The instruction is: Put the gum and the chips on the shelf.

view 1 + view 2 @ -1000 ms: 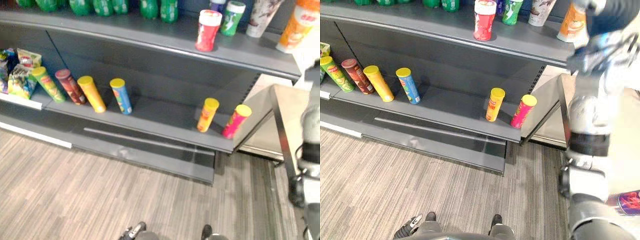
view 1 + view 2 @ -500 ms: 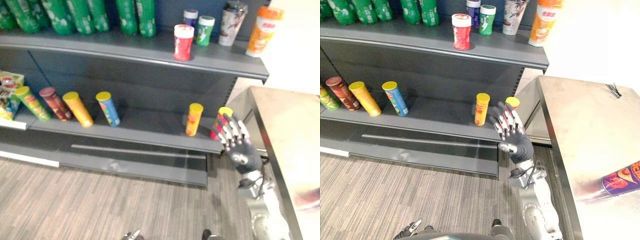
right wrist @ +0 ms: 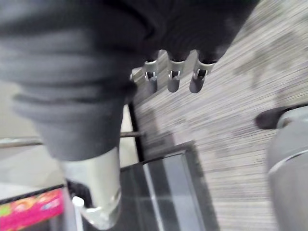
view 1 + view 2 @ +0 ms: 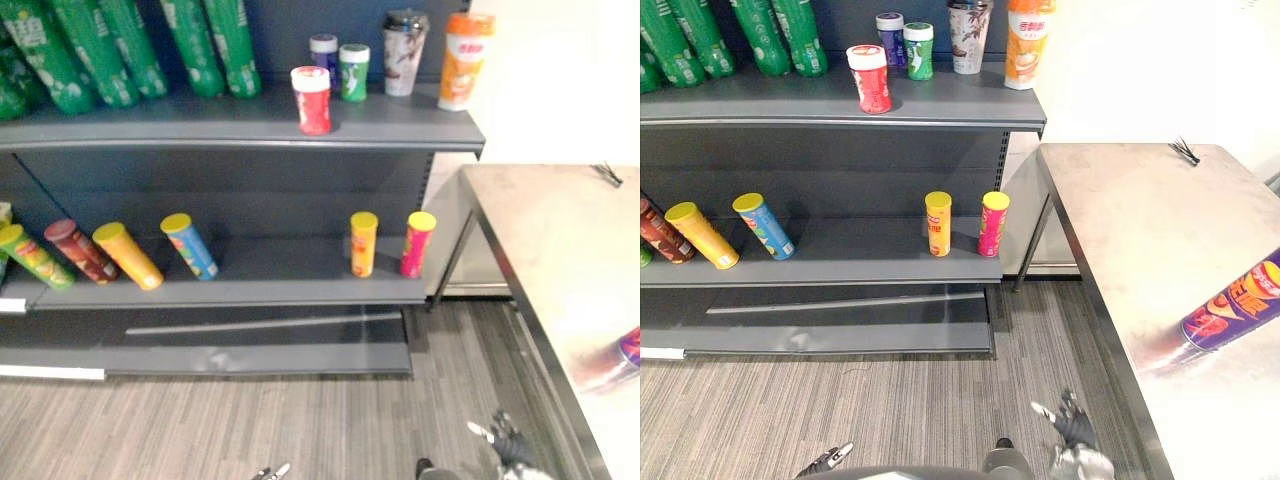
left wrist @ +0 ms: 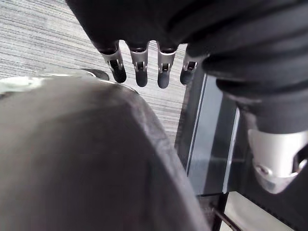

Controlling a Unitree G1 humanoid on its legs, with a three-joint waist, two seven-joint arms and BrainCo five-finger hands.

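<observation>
1. A purple chips can (image 4: 1230, 305) is seen standing upright on the steel table (image 4: 1120, 220), toward the table's right side.
2. The right hand (image 4: 1072, 428) is held low over the floor (image 4: 890, 400), just beside the table's near left edge and well apart from the chips can. Nothing is held in it, and its fingers (image 3: 172, 79) are seen straight and relaxed in the right wrist view.
3. The left hand (image 5: 139, 70) is likewise shown empty, its fingers extended, low over the floor and far from the chips can.
4. Two small tubs, one purple (image 4: 889, 38) and one green (image 4: 919, 50), are stood upright on the top shelf (image 4: 960, 100), just behind a red tub (image 4: 871, 78). Whether they are the gum cannot be told.
5. Two cups (image 4: 969, 35) are placed to the right of the tubs, and green bottles (image 4: 770, 35) are ranged to the left.
6. On the lower shelf (image 4: 860, 265), an orange can (image 4: 938, 223) and a pink can (image 4: 992, 223) are stood upright side by side near the right end. A blue can (image 4: 764, 226) and a yellow can (image 4: 702, 235) are seen tilted further left.
</observation>
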